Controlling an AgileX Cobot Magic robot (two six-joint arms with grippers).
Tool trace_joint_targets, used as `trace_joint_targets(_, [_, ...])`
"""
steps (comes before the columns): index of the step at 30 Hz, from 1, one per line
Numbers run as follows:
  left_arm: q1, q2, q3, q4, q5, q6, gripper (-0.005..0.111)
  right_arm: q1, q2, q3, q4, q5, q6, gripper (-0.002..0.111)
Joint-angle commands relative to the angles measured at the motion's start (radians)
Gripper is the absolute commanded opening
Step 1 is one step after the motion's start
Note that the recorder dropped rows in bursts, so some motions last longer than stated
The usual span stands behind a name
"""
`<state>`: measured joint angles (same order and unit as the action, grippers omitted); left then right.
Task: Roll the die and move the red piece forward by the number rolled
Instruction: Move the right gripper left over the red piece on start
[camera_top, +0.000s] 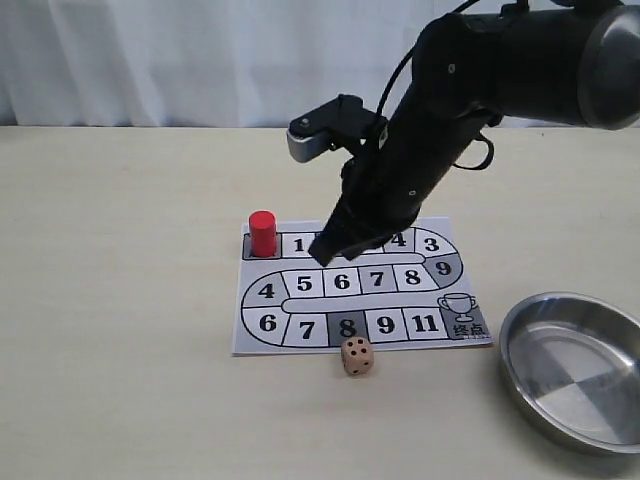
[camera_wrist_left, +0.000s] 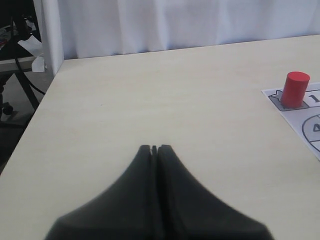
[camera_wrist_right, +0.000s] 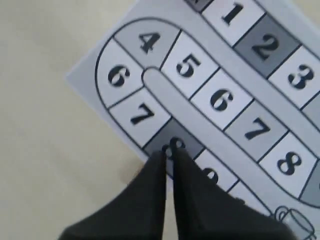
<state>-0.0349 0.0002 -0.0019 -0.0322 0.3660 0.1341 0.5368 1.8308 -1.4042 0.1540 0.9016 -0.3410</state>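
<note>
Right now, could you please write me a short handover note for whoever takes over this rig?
Left claw: shut, empty, over bare table beside the board.
Right claw: shut, empty, above the board.
Die: on the table at the board's near edge by square 8; top face unreadable.
Red piece: upright on the start square.
Done: die lies free, apparently rolled.
To do: read the die, move the red piece.

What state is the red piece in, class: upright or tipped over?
Upright. The red piece stands on its flat end at a corner of the board, round top facing up.
</note>
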Motion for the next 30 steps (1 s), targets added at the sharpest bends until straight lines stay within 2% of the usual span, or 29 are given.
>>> trace_joint_targets(1, [0.000,0.000,0.002,-0.006,-0.012,-0.004,0.000,-0.002,0.021,-0.009,0.023,-0.141,0.020,0.020])
trace_joint_targets(6, [0.000,0.000,0.002,-0.006,-0.012,-0.004,0.000,0.001,0.088,-0.009,0.115,-0.328,0.020,0.058])
trace_joint_targets(9, [0.000,0.000,0.002,-0.006,-0.012,-0.004,0.000,0.001,0.133,-0.011,0.243,-0.422,-0.005,0.072])
trace_joint_targets(12, [0.000,0.000,0.002,-0.006,-0.012,-0.004,0.000,0.001,0.187,-0.048,0.302,-0.433,-0.069,0.073])
trace_joint_targets(23, [0.000,0.000,0.002,-0.006,-0.012,-0.004,0.000,0.001,0.380,-0.268,0.304,-0.469,-0.074,0.073])
trace_joint_targets(30, [0.000,0.000,0.002,-0.006,-0.012,-0.004,0.000,0.001,0.443,-0.294,0.304,-0.492,-0.074,0.073])
